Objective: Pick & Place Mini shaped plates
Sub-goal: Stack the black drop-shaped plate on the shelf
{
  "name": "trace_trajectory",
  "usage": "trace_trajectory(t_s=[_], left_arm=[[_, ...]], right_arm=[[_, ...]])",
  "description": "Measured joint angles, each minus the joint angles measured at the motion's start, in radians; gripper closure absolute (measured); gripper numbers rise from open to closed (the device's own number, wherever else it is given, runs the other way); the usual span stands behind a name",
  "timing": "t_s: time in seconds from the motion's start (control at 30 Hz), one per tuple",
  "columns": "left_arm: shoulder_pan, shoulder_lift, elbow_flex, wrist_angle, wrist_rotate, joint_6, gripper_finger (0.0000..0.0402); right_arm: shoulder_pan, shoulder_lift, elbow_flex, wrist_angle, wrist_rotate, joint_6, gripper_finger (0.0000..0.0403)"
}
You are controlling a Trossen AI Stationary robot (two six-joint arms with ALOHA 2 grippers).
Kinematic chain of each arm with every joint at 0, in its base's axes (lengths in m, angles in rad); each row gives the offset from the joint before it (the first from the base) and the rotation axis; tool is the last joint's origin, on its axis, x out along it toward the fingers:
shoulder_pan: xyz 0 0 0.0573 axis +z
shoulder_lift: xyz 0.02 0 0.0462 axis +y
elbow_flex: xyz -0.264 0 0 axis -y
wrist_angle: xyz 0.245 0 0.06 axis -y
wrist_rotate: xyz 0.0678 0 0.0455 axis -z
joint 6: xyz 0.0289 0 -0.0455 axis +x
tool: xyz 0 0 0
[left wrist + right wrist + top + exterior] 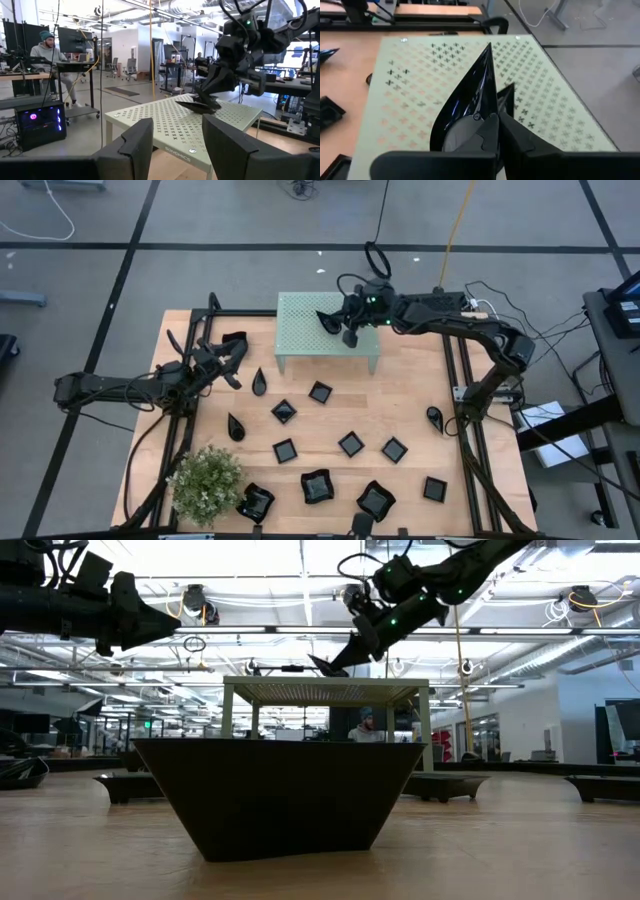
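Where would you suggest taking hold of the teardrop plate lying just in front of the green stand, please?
Grip the teardrop plate across its rounded rim from straight above: it lies flat on the table, clear of the stand, and the rounded end probably offers more edge than the narrow tip. The left hand is nearest.

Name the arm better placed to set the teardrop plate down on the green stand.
Right. The right gripper already grips the teardrop plate just above the mint-green stand. The left gripper is open, empty, and beside the stand, over the table.
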Motion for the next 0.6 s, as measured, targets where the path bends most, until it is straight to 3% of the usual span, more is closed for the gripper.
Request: trace_trajectory(t_s=[0.6], left_arm=[[0.000,0.000,0.000,0.000,0.000,0.000,0.0229]], right_arm=[[-0.006,0.001,0.000,0.016,0.064,0.007,0.0403]])
